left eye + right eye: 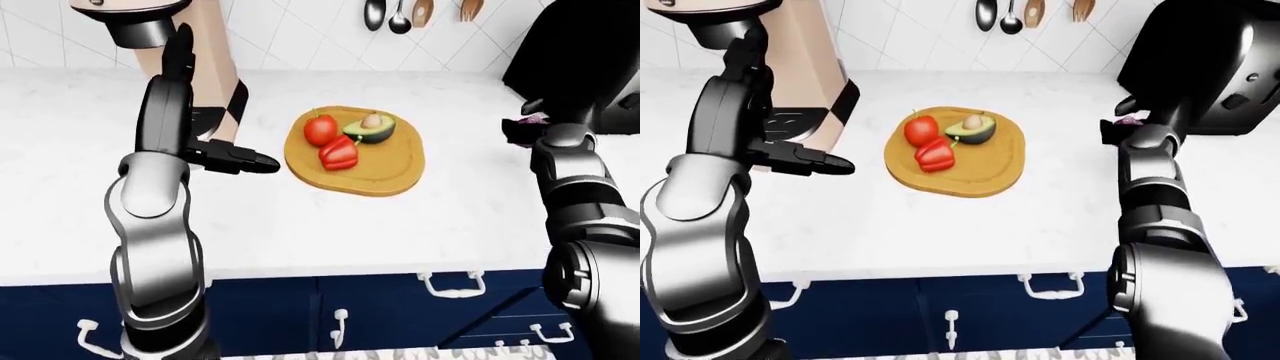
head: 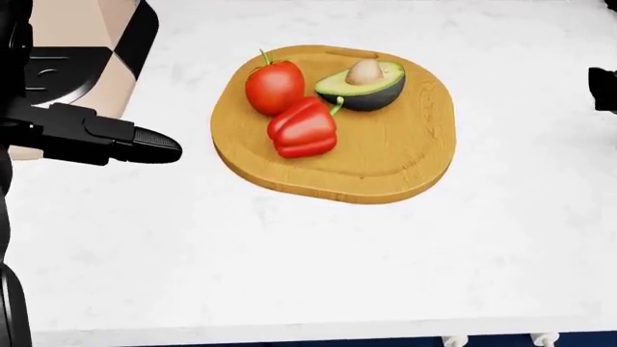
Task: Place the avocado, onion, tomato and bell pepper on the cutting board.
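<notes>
A round wooden cutting board (image 2: 385,170) lies on the white counter. On it are a red tomato (image 2: 274,87), a red bell pepper (image 2: 303,129) and a halved avocado (image 2: 364,85) with its pit. My left hand (image 2: 106,137) is open and empty, its fingers pointing at the board from the left. My right hand (image 1: 522,129) is to the right of the board, by a black appliance. It is closed around a purple onion (image 1: 532,118), of which only a small part shows.
A beige and black appliance (image 1: 215,67) stands just behind my left hand. A large black appliance (image 1: 1200,67) stands at the right. Utensils (image 1: 398,15) hang on the tiled wall. The counter's near edge (image 1: 330,271) runs above blue drawers.
</notes>
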`<state>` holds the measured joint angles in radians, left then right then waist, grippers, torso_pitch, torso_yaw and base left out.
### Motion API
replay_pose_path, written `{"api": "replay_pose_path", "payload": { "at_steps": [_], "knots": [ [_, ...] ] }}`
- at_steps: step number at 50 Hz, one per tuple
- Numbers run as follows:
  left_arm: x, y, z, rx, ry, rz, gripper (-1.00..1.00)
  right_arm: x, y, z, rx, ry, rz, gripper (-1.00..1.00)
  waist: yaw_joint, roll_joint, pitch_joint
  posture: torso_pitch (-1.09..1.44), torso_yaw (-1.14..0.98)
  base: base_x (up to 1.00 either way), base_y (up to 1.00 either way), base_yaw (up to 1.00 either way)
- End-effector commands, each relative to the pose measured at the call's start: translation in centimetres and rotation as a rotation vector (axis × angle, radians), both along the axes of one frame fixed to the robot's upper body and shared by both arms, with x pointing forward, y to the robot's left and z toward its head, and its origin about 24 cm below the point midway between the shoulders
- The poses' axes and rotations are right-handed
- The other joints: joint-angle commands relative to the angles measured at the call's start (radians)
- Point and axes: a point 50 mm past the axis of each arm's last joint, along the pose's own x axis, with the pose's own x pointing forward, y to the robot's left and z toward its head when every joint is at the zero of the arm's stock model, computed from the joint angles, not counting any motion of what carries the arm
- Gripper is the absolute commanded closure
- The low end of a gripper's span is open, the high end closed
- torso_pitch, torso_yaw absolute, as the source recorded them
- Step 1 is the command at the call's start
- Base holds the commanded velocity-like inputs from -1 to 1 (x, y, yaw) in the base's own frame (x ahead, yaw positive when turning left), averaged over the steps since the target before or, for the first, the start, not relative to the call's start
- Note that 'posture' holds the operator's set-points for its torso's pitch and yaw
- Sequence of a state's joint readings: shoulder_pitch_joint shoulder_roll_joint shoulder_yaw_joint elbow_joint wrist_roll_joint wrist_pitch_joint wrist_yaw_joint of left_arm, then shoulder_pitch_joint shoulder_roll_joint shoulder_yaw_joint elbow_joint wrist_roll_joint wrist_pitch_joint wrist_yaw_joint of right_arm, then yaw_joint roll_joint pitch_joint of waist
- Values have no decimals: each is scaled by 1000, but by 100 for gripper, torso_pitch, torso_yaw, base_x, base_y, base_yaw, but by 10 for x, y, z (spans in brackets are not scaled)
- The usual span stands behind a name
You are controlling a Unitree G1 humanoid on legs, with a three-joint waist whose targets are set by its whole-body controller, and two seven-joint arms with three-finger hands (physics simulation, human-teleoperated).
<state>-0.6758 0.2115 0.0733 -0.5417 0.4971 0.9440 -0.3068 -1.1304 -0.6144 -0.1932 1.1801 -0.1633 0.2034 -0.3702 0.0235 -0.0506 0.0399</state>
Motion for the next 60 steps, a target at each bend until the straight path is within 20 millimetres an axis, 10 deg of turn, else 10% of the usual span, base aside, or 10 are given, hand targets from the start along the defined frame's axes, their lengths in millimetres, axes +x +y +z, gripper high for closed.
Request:
{"api": "replay_pose_path", "payload": {
  "at_steps": [1,12,60],
  "knots": [
    [-5,-2,15,16,-84,-1,-100,4,6,35,-42,-108,32,100,1,-4,-29,0,0,0,0,0],
    [-4,-3,15,18,-82,-3,-100,16,51,54,-18,-151,231,100,0,3,-27,0,0,0,0,0],
    [-2,-4,9,16,-73,-7,-100,-26,172,18,111,-144,570,100,-14,38,-31,0,0,0,0,0]
  ]
}}
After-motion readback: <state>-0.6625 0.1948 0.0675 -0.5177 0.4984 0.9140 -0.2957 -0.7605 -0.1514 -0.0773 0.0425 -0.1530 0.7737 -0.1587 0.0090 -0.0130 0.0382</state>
